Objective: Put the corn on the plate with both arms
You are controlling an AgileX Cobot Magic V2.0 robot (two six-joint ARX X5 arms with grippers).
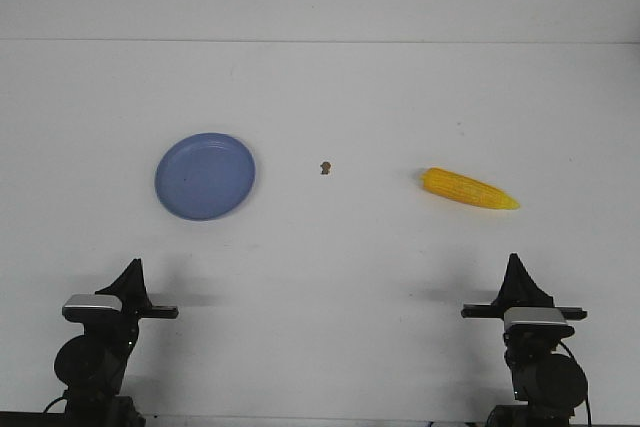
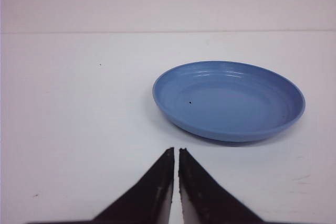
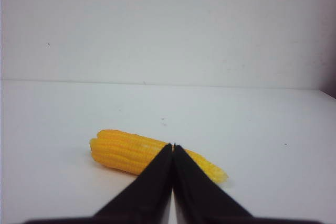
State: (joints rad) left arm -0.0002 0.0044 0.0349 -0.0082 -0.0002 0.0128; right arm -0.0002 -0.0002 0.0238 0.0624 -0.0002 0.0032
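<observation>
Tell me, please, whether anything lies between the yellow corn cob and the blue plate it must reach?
Only a tiny brown speck sits on the white table, roughly midway between the bright yellow corn cob and the round blue plate. It looks too small to block a lifted carry. The shut right tool has an open path to the corn.

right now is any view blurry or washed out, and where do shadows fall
Front view: bright, even light, soft shadows beside both arms; corn and plate sharp. Left wrist view: plate crisp, faint shadow under its rim. Right wrist view: corn slightly soft, right claw overlapping it.
</observation>
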